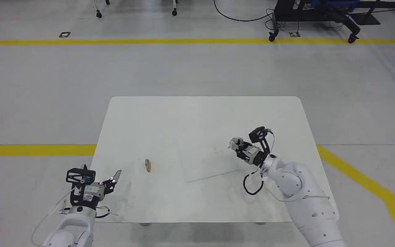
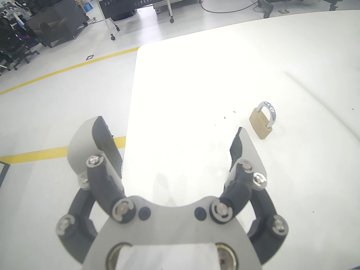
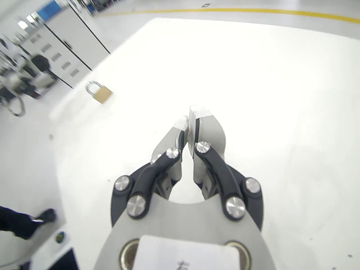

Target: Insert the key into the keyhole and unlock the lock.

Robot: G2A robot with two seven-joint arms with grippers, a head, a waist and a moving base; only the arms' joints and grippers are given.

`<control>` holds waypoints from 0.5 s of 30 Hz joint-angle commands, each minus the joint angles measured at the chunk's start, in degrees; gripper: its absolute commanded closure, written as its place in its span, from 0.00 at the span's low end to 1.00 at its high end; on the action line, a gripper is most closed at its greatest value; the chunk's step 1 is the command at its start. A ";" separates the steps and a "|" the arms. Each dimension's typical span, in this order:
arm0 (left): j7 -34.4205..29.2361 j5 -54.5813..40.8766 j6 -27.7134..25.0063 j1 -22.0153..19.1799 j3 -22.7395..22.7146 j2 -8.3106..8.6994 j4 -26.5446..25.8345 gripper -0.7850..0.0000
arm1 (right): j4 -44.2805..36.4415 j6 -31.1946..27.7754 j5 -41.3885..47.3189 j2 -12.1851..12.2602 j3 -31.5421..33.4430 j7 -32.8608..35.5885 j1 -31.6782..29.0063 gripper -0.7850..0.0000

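White bench (image 1: 203, 111) on a pale workshop floor carries the brass padlock (image 2: 261, 123), which lies toward 9 o'clock from the bench's middle with its shackle seemingly seated. My left jaws hang released at the padlock's 8 o'clock, near it, by the bench edge. My right jaws are clenched tip to tip at its 3 o'clock, well apart. Whether a key sits between them I cannot tell. I judge the task barely begun: the padlock is not held, nothing is at the keyhole, and insertion and turning remain.
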 commanded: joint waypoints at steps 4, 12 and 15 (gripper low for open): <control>0.00 0.00 0.00 0.00 0.00 0.00 0.00 0.00 | 0.52 -5.12 23.64 0.76 3.19 9.07 -1.13 1.00; 0.00 0.00 0.00 0.00 0.00 0.00 0.00 0.00 | -1.65 -7.39 25.34 1.62 5.30 13.10 -1.85 1.00; 0.00 0.00 0.00 0.00 0.00 0.00 0.00 0.00 | -1.65 -7.39 25.34 1.62 5.30 13.10 -1.85 1.00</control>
